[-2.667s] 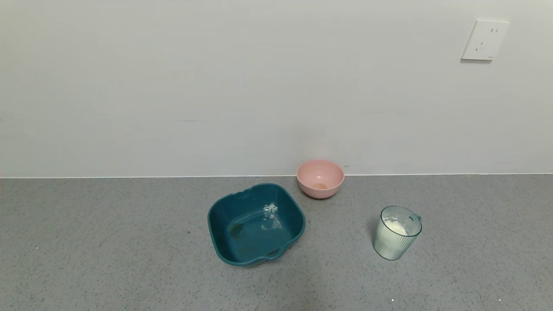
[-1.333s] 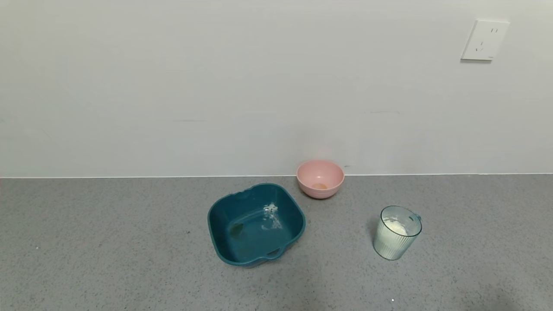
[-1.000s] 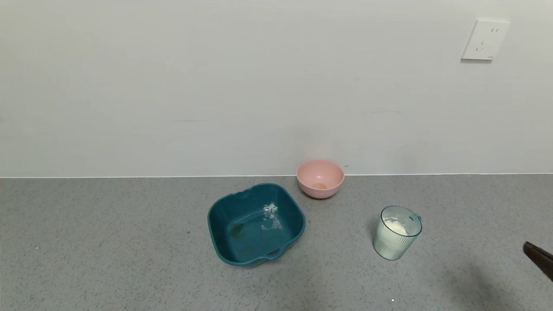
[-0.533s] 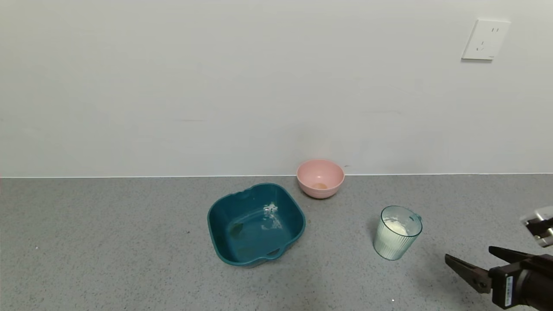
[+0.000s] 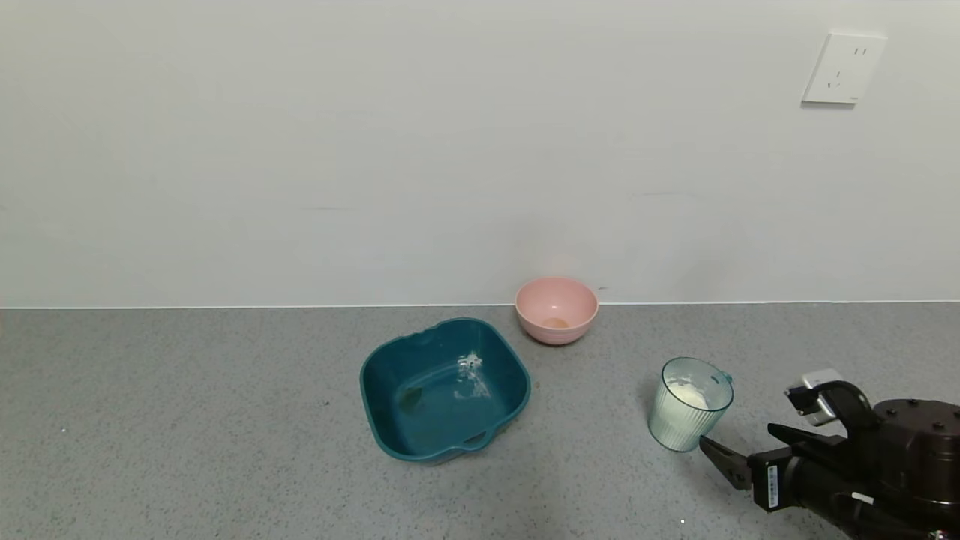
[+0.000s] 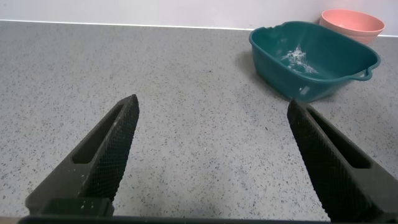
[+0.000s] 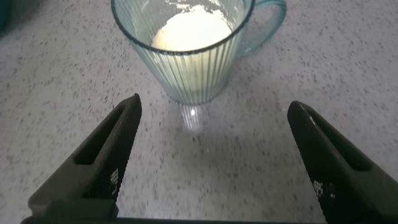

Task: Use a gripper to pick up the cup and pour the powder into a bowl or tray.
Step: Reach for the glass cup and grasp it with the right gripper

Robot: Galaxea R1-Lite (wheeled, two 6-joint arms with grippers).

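The ribbed pale blue-green cup [image 5: 688, 406] stands upright on the grey counter, right of centre, with white powder [image 5: 686, 393] inside. My right gripper [image 5: 739, 437] is open, low over the counter just right of and in front of the cup, not touching it. In the right wrist view the cup [image 7: 186, 59] with its powder [image 7: 188, 30] stands just beyond the open gripper [image 7: 213, 106], handle off to one side. The dark teal basin [image 5: 373, 405] sits at centre with powder traces [image 5: 470, 377]. My left gripper [image 6: 211, 106] is open and empty, short of the basin [image 6: 272, 50].
A small pink bowl [image 5: 556, 310] stands against the wall behind the basin, also in the left wrist view [image 6: 351, 22]. A white wall outlet [image 5: 840, 69] is at the upper right. The wall closes off the counter's back edge.
My right arm has come into the head view from the lower right and moved left toward the cup, jaws open. The cup, basin and pink bowl have not moved.
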